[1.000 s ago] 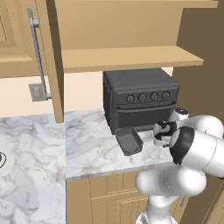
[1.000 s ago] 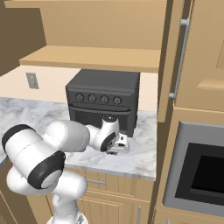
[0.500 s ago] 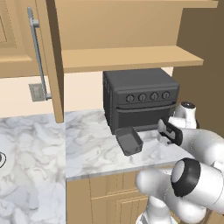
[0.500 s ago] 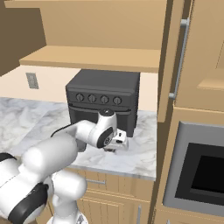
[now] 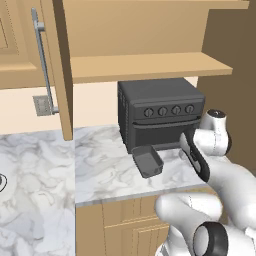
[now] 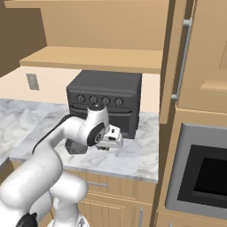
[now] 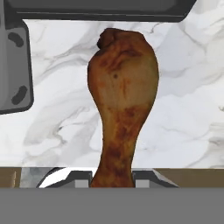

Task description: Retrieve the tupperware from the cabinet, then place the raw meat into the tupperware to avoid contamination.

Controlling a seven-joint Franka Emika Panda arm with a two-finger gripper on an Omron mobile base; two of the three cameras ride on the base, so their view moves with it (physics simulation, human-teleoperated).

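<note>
Reddish-brown drumstick-shaped raw meat (image 7: 120, 105) stands up the middle of the hand view, its narrow end pinched at the bottom centre between the pincer's (image 7: 113, 180) two dark fingertips (image 7: 146, 178), its rounded end toward the top of the frame. White marble bench (image 7: 183, 131) lies behind it.

In the left base view, the small dark grey rectangular tupperware tub (image 5: 147, 161) sits on the marble bench (image 5: 100, 170) at centre frame, just in front of the big dark grey toaster oven (image 5: 159, 112). The white arm's hand is at right of centre, beside the tub. The light tan wooden cabinet door (image 5: 59, 60) with its long grey bar handle (image 5: 44, 65) stands open at upper left.

In the right base view, the pincer (image 6: 113, 142) is at centre frame, in front of the toaster oven (image 6: 106, 99), and the tub (image 6: 76, 146) peeks out left of the pincer.
</note>
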